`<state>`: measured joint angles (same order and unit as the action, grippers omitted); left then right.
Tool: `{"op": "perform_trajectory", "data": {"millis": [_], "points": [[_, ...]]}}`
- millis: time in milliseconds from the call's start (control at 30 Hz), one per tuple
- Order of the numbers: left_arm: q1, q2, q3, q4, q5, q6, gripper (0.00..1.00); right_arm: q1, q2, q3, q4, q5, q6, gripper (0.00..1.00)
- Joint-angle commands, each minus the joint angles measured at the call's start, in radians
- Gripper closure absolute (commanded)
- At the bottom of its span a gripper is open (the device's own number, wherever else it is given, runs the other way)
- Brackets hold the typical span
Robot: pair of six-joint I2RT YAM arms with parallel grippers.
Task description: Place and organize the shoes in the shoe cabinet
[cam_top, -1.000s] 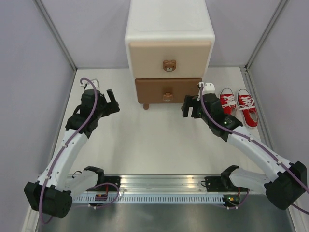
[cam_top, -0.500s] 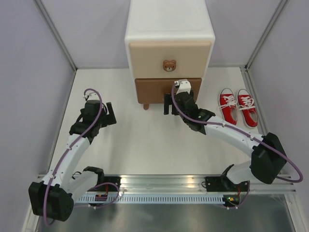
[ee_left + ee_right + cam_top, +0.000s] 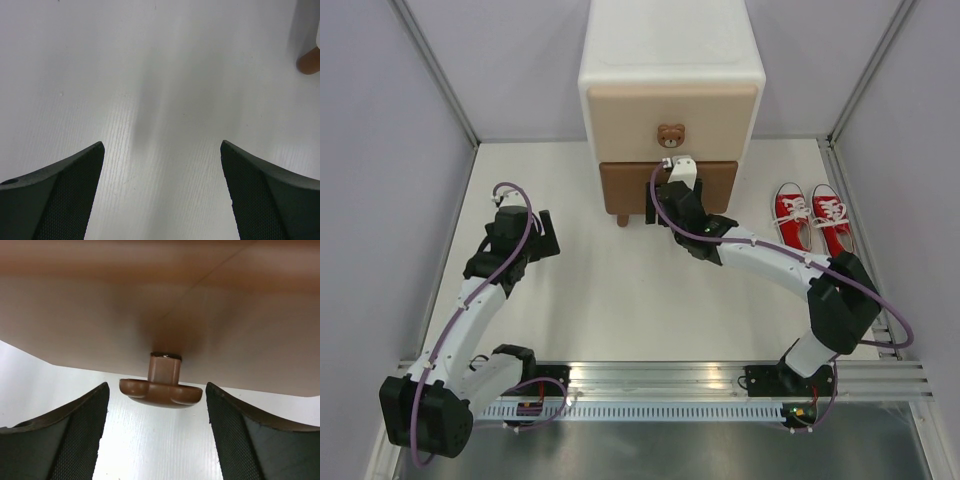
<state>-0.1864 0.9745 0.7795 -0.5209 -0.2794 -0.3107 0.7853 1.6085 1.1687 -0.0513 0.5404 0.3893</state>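
The shoe cabinet (image 3: 670, 60) stands at the back of the table, white with a beige upper drawer and a brown lower drawer (image 3: 620, 185). Both drawers are shut. A pair of red shoes (image 3: 812, 218) lies side by side on the table to the cabinet's right. My right gripper (image 3: 667, 192) is at the lower drawer's front. In the right wrist view its open jaws (image 3: 156, 386) straddle the brown knob (image 3: 161, 392), with a gap on each side. My left gripper (image 3: 545, 232) hovers open over bare table (image 3: 161, 143), left of the cabinet.
One brown cabinet leg (image 3: 310, 61) shows at the upper right of the left wrist view. Grey walls close in the table on the left, right and back. A metal rail (image 3: 650, 385) with the arm bases runs along the near edge.
My right arm has swung left from beside the red shoes to the lower drawer's knob, and its jaws have narrowed a little. The left arm moved down, then held still.
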Motion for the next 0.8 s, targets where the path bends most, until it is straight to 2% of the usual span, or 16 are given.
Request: {"op": "perform_trajectory", "data": {"millis": [0, 167, 300, 333, 500, 600, 767], "points": [[0.005, -0.019, 0.009, 0.039, -0.014, 0.033, 0.01, 0.017, 0.016, 0.065, 0.042, 0.058, 0.017, 0.19], [0.005, -0.023, 0.007, 0.039, -0.015, 0.033, 0.01, 0.031, 0.034, 0.086, 0.008, 0.098, 0.039, 0.28], [0.005, -0.023, 0.004, 0.039, -0.014, 0.035, 0.01, 0.043, 0.030, 0.086, -0.022, 0.121, 0.057, 0.45], [0.005, -0.022, 0.006, 0.039, -0.014, 0.035, 0.01, 0.046, 0.027, 0.086, -0.033, 0.122, 0.060, 0.46], [0.005, -0.022, 0.003, 0.039, -0.014, 0.033, 0.01, 0.074, -0.008, 0.074, -0.107, 0.145, 0.095, 0.63], [0.004, -0.022, 0.001, 0.039, -0.017, 0.033, 0.01, 0.098, -0.042, 0.059, -0.154, 0.151, 0.129, 0.67], [0.005, -0.023, 0.000, 0.039, -0.024, 0.033, 0.01, 0.155, -0.113, 0.020, -0.244, 0.176, 0.175, 0.67]]}}
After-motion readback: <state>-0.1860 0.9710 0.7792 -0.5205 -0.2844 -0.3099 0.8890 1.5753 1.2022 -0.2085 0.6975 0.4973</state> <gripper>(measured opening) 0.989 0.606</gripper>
